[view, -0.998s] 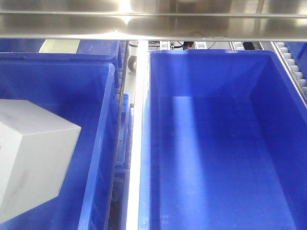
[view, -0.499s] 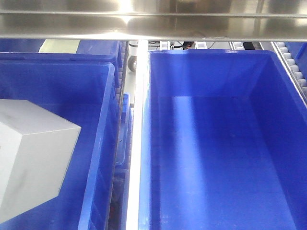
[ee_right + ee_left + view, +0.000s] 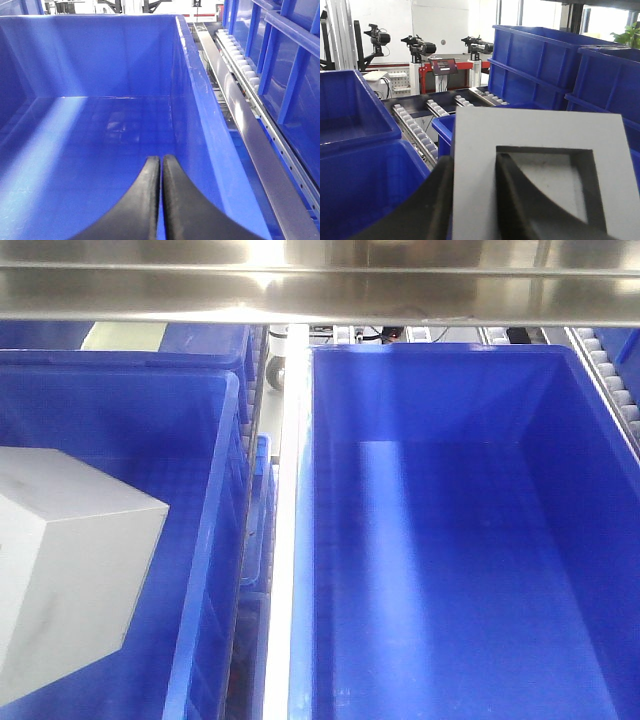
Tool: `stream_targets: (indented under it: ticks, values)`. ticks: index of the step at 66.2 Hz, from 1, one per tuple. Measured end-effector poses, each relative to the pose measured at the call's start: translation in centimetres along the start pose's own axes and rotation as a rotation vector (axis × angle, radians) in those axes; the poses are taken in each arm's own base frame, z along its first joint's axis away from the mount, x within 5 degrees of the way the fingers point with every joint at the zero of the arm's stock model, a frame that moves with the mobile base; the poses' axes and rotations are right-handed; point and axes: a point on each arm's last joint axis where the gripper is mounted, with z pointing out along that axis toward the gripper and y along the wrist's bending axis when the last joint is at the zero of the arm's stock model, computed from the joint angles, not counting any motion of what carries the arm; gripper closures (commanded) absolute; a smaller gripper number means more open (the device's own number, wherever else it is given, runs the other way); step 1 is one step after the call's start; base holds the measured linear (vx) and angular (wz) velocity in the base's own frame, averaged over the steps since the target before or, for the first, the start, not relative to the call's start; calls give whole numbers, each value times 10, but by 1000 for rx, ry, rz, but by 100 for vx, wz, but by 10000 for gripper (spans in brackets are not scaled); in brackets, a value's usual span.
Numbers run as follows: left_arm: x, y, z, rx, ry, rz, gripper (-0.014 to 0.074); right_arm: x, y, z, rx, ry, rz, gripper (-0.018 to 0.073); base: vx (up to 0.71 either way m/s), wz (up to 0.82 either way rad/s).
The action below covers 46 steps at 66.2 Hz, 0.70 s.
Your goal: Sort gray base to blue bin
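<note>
Left gripper (image 3: 475, 161) is clamping the gray base (image 3: 540, 130), with one finger sitting in its square recess and the other pressing outside that wall. The blue bin (image 3: 450, 400) is lying with its gridded floor bare. Left of it a second blue crate (image 3: 150, 410) is standing, and the gray base is showing over that crate's interior. Right gripper (image 3: 161, 165) is hovering at the near side of the blue bin, fingers pressed together, gripping nothing.

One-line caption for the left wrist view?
Left gripper pinching the gray base by one wall of its recess, blue bins around.
</note>
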Motion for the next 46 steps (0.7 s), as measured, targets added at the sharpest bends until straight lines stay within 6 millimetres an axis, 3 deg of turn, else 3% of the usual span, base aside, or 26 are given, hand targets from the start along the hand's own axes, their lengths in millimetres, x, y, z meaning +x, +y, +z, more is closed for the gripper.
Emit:
stream_targets:
  ticks: [24,46]
  values:
    - [3,1,8,-3,33,-4,603,0,0,0,0,-1,0,564,0,0]
    - [12,-10,67,80,213,-34,603,0,0,0,0,-1,0,564,0,0]
